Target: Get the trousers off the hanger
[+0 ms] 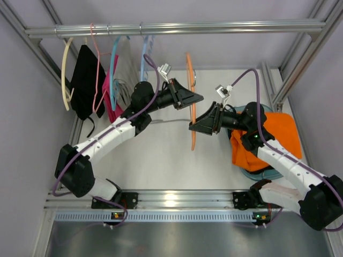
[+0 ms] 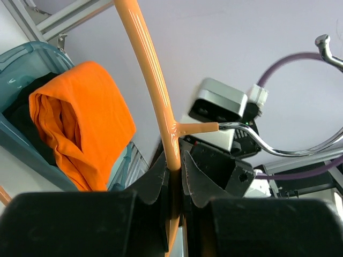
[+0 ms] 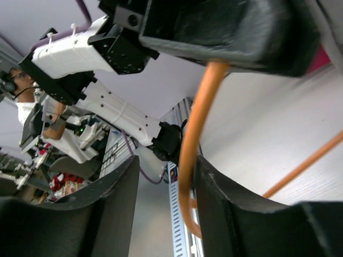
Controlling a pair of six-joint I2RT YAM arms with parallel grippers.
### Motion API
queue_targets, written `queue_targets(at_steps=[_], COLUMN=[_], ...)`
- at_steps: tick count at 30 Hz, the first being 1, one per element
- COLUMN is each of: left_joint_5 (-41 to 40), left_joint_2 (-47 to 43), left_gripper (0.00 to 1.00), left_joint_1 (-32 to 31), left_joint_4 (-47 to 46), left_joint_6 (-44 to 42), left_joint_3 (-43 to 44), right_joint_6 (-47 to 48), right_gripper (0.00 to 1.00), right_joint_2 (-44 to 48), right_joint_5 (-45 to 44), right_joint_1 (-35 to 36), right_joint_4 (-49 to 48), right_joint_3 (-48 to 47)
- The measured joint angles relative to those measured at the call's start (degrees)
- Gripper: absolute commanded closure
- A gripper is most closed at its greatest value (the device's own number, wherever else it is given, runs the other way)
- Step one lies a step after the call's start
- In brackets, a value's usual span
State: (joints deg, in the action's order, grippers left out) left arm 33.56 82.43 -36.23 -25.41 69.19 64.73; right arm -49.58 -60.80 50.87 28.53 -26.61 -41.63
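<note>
My left gripper (image 1: pixel 198 98) is shut on a bare orange hanger (image 1: pixel 191 107) and holds it in mid-air over the table; in the left wrist view (image 2: pixel 174 165) the jaws pinch its bar (image 2: pixel 155 80) just below the metal hook. My right gripper (image 1: pixel 192 128) is open, and its jaws straddle the hanger's lower curve (image 3: pixel 187 155) and are closing. The orange trousers (image 1: pixel 276 134) lie folded in a teal basket (image 1: pixel 268 174) at the right, over black cloth (image 2: pixel 21 115); they also show in the left wrist view (image 2: pixel 80 118). The black trousers (image 1: pixel 86 88) hang from a cream hanger at the far left.
A metal rail (image 1: pixel 177 28) crosses the back and carries several hangers, one with a pink garment (image 1: pixel 111 96) and one with a grey one (image 1: pixel 126 72). Frame posts stand at both sides. The right arm reaches over the basket.
</note>
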Motion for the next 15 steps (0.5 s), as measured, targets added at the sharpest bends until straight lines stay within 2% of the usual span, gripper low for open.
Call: queue_targets(at_steps=[1,3,4,6,9,10,12,15], left_joint_5=[-0.15,0.15,0.22,0.74,1.14,0.96,0.92,0.94], left_joint_2=[0.24,0.61,0.63,0.61,0.61,0.61,0.61,0.57], left_gripper=[1.00,1.00,1.00,0.98,0.71,0.57,0.48,0.17], left_joint_1=[0.02,0.00,-0.15,-0.39,-0.37,-0.35,-0.26,0.00], left_joint_4=[-0.15,-0.37,-0.44,-0.79,-1.07,-1.18,-1.18,-1.03], left_joint_6=[0.07,1.38,1.55,1.42,1.27,0.81,0.02,-1.57], left_joint_3=[0.20,0.59,0.74,1.07,1.18,1.18,1.18,1.16], right_joint_6=[0.07,0.52,0.57,0.37,-0.15,-0.87,-2.14,-4.04], right_gripper=[0.70,0.86,0.99,1.00,1.00,1.00,1.00,1.00], right_joint_2=[0.00,-0.02,-0.17,-0.46,-0.39,-0.39,-0.37,-0.37], right_joint_5=[0.33,0.39,0.39,0.59,0.66,0.94,1.31,1.62], right_joint_1=[0.48,1.09,1.09,1.09,1.09,1.09,1.09,0.96], right_joint_4=[-0.70,-1.25,-1.18,-1.31,-1.73,-2.10,-2.62,-3.43], right_joint_3=[0.00,0.00,0.00,0.02,0.00,0.02,0.00,0.00])
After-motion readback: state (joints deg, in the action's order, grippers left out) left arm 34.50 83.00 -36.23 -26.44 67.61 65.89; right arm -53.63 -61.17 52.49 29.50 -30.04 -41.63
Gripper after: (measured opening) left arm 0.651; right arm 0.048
